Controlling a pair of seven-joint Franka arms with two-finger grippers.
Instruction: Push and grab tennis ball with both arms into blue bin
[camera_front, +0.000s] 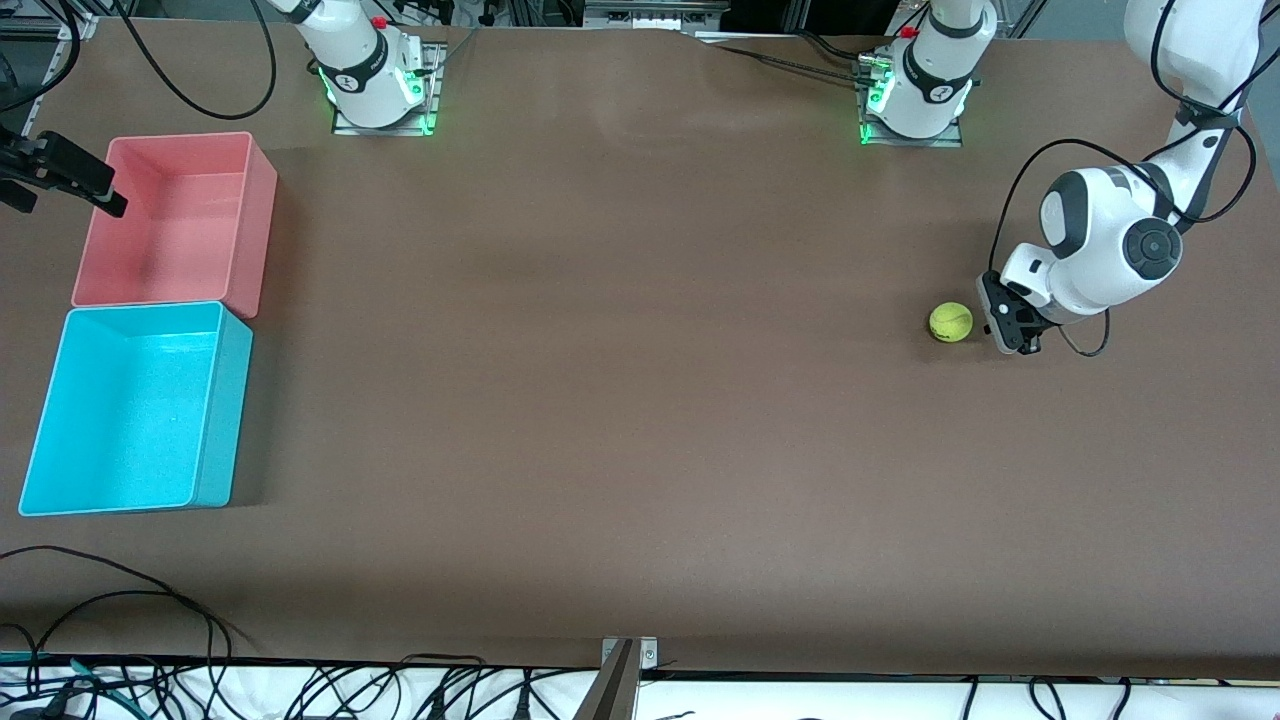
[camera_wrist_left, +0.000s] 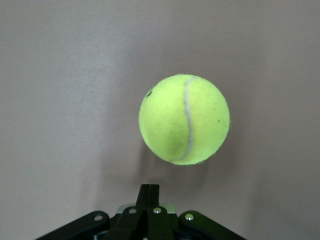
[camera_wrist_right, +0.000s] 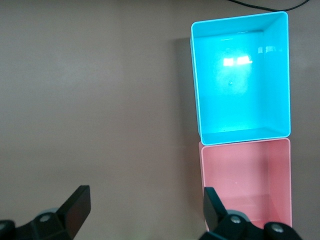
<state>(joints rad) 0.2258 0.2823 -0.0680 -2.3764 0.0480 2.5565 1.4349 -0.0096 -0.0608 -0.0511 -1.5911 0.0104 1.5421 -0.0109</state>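
The tennis ball lies on the brown table toward the left arm's end, and it fills the middle of the left wrist view. My left gripper is low beside the ball, shut and empty, with its fingertips a small gap short of it. The blue bin stands empty at the right arm's end of the table and also shows in the right wrist view. My right gripper hangs open and empty over the outer rim of the pink bin, with its fingers wide apart.
The pink bin stands empty against the blue bin, farther from the front camera; it also shows in the right wrist view. Brown tabletop stretches between the ball and the bins. Cables run along the table's near edge.
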